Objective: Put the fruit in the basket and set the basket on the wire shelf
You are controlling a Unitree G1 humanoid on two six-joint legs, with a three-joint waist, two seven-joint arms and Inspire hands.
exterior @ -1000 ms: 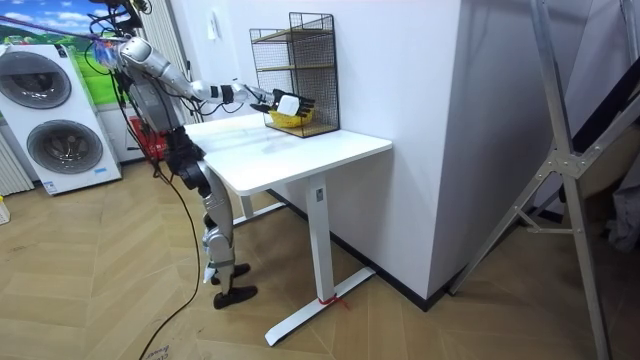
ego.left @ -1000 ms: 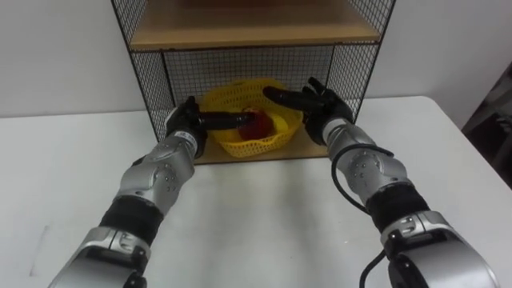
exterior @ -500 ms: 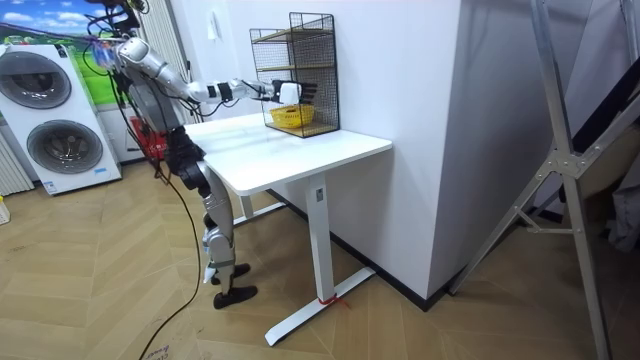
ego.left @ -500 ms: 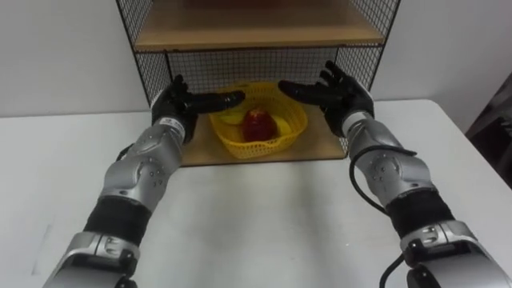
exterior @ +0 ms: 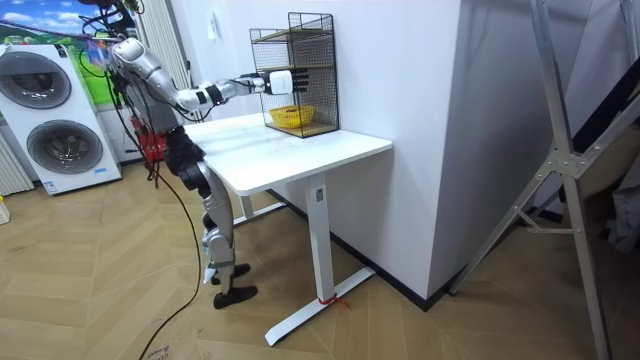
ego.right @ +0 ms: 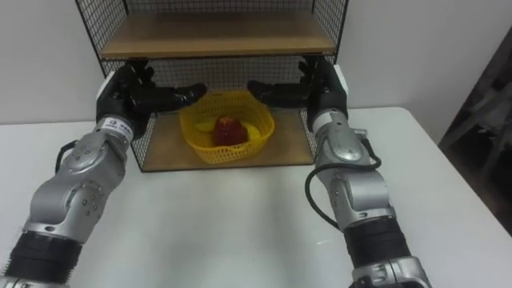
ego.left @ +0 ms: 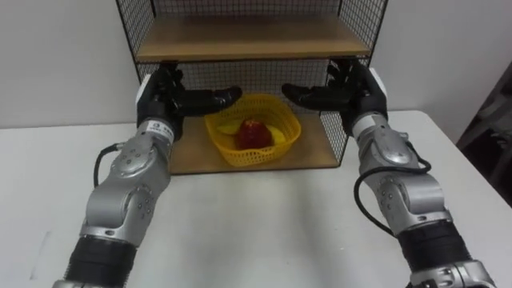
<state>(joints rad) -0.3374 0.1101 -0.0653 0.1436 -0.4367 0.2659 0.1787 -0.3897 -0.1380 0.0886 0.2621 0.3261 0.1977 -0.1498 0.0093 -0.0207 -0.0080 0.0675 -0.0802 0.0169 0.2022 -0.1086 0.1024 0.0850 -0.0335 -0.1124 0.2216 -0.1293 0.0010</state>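
On the white tabletop (ego.left: 256, 228) stands the wire shelf (ego.left: 240, 36). The yellow basket (ego.left: 248, 156) sits on its lower board. The left robot hand (ego.left: 172, 100) and right robot hand (ego.left: 346, 92) hover released, fingers straight, above either side of it, touching nothing. Inside lie a red apple (ego.left: 254, 133) and yellow fruit (ego.left: 278, 134). The basket looks light and springy, best gripped by opposite rims.
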